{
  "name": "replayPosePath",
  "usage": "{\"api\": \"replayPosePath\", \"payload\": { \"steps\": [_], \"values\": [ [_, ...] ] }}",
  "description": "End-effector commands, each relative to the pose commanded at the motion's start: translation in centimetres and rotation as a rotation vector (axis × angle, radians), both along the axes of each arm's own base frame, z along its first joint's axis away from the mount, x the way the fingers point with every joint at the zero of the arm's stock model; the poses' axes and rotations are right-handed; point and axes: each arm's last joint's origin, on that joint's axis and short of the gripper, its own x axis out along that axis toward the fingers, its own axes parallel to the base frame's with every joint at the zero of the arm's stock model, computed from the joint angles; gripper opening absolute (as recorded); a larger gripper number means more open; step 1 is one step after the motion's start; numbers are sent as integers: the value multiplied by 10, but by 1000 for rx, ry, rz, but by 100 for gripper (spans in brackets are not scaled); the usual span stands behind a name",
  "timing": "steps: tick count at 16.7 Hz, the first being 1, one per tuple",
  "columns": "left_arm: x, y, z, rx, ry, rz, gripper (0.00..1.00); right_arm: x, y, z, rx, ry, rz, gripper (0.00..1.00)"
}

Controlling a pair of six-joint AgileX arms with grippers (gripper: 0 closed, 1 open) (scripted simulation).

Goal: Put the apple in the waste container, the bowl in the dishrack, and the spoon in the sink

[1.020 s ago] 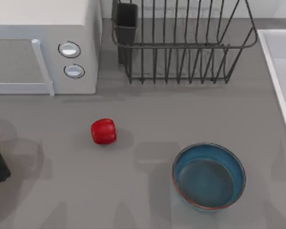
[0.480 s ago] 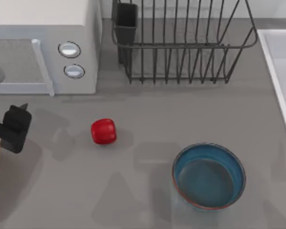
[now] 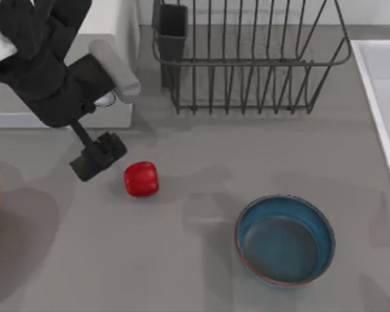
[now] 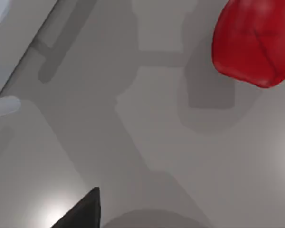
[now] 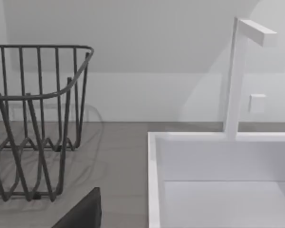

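1. Top view: my left gripper (image 3: 97, 156) hangs just beside the apple (image 3: 141, 179), on the side facing the microwave (image 3: 114, 39); I cannot tell from here whether its jaws are parted or closed
2. Top view: the apple sits on the bare table (image 3: 201, 273), below the microwave and well apart from the blue bowl (image 3: 285, 239); being round, it has no long axis to line up with
3. Top view: I judge the coming move turns on one thing: the apple lies to the gripper's right and slightly nearer the table's front, so a short shift that way would bring the fingers over it, and my left arm is the nearer one
4. Top view: open tabletop surrounds the apple on all sides; the dishrack (image 3: 247, 58) stands beyond it, to the right of the microwave, and the sink (image 3: 383, 97) runs along the right edge, far past the bowl
5. Left wrist view: the apple (image 4: 254, 42) is close, with its shadow beside it on the grey surface; a dark finger tip (image 4: 80, 211) juts in at the edge, too little to judge the jaws
6. Right wrist view: this camera looks at the dishrack (image 5: 38, 118) and the sink (image 5: 218, 166) with its faucet (image 5: 242, 71); the right arm seems parked by the sink
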Motion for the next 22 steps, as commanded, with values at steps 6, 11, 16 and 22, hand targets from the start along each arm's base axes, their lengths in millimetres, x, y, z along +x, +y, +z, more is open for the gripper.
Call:
{"api": "replayPosePath", "payload": {
  "steps": [6, 11, 16, 22],
  "values": [
    [54, -60, -48, 127, 241, -257, 100, 0, 0, 0, 0, 0, 0, 100],
    [66, -78, -64, 156, 293, -329, 100, 0, 0, 0, 0, 0, 0, 100],
    [66, -76, -65, 155, 292, -325, 100, 0, 0, 0, 0, 0, 0, 100],
    [63, -78, -112, 155, 291, -329, 100, 0, 0, 0, 0, 0, 0, 100]
  ]
}}
